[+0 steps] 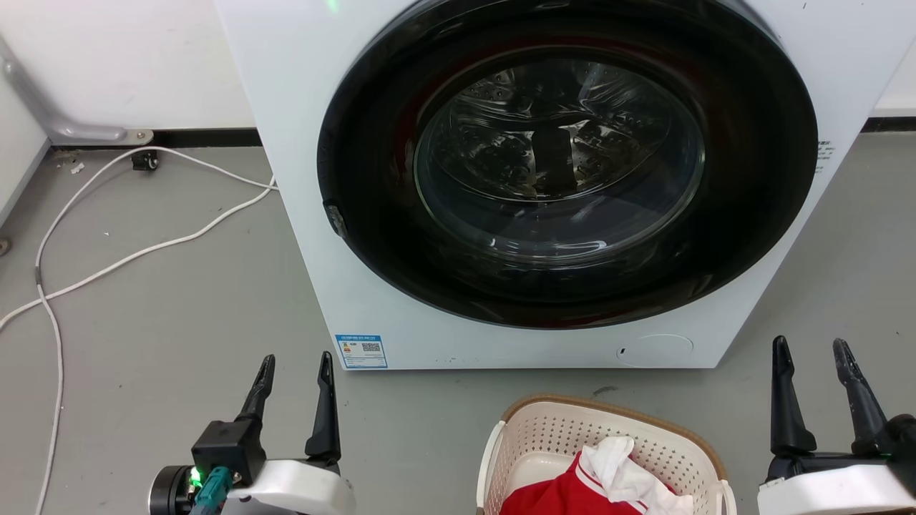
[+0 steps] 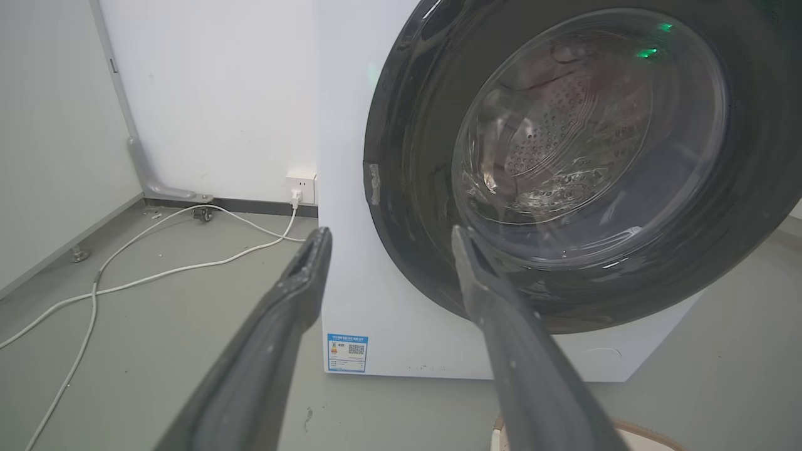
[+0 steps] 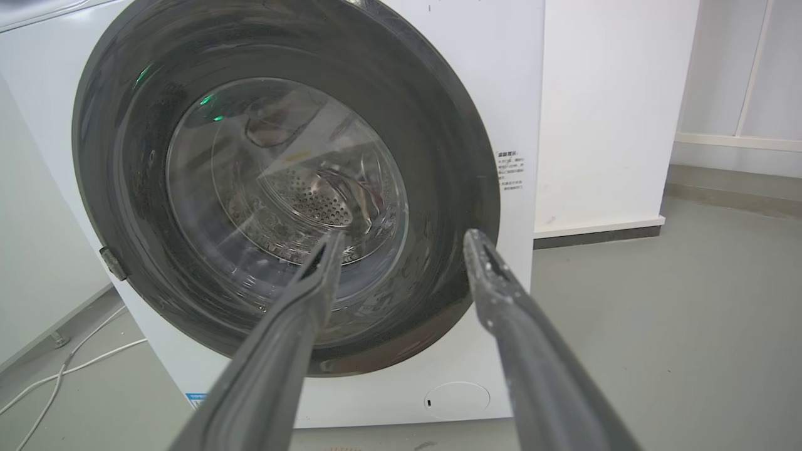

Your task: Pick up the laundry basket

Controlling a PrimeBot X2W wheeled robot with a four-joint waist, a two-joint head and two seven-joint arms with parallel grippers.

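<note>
Dark fingers of left gripper and right gripper point upward, spread apart, empty, flanking the laundry basket.

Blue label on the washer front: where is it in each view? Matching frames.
Head view: blue label at the washing machine's lower left front corner.
Left wrist view: low, left of centre, same corner.
Right wrist view: a sliver near the bottom edge, lower left.
Shared landmark: the round door, above and right of it.
</note>
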